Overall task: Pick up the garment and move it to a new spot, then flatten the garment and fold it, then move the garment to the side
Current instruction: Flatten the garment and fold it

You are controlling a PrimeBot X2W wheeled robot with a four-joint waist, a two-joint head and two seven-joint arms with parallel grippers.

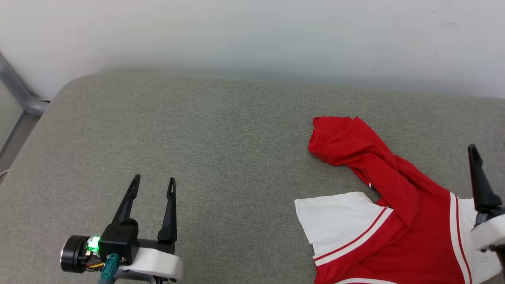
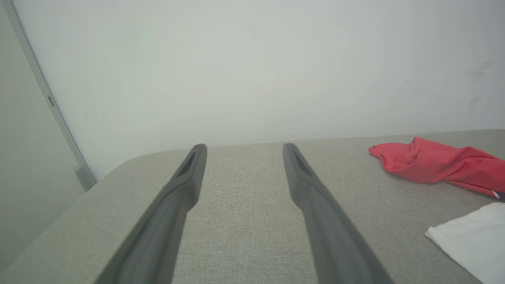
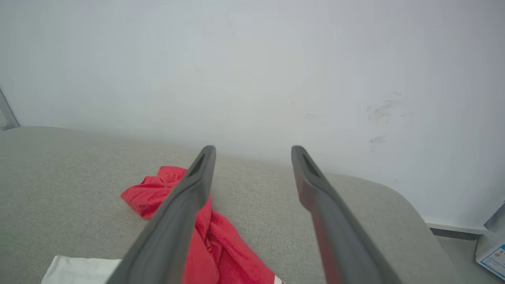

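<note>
**On the grey cushion, right side: jersey crumpled, both grippers empty**

On the grey cushion [image 1: 221, 130], toward my right, the garment [image 1: 398, 221] lies crumpled and unfolded. Its red body is bunched into a ridge that runs away toward the wall [image 1: 252, 35] and ends in a rumpled red lump. One white sleeve [image 1: 335, 221] with red-white striped trim is spread flat on the side facing the cushion's middle. The near part of the jersey runs off the bottom edge of the head view.

The left gripper [image 1: 154, 179] has its fingers spread apart and grips nothing, with bare cushion between them. It sits well apart from the garment, which lies off to its right. In the left wrist view the red lump and a corner of the white sleeve show at the right edge, clear of both fingers.

The right gripper [image 3: 253, 150] also has its fingers spread and nothing clamped. In the right wrist view the red ridge passes behind that view's left-hand finger [image 3: 185, 213], and the gap between the fingers shows mostly bare cushion. In the head view one dark finger [image 1: 479, 181] of that gripper rises over the garment's right edge, by the white panel with its red stripes. I cannot tell whether it touches the fabric or hangs above it.

A grey metal bar [image 1: 19, 94] stands at the far left, beside the cushion's corner.
</note>
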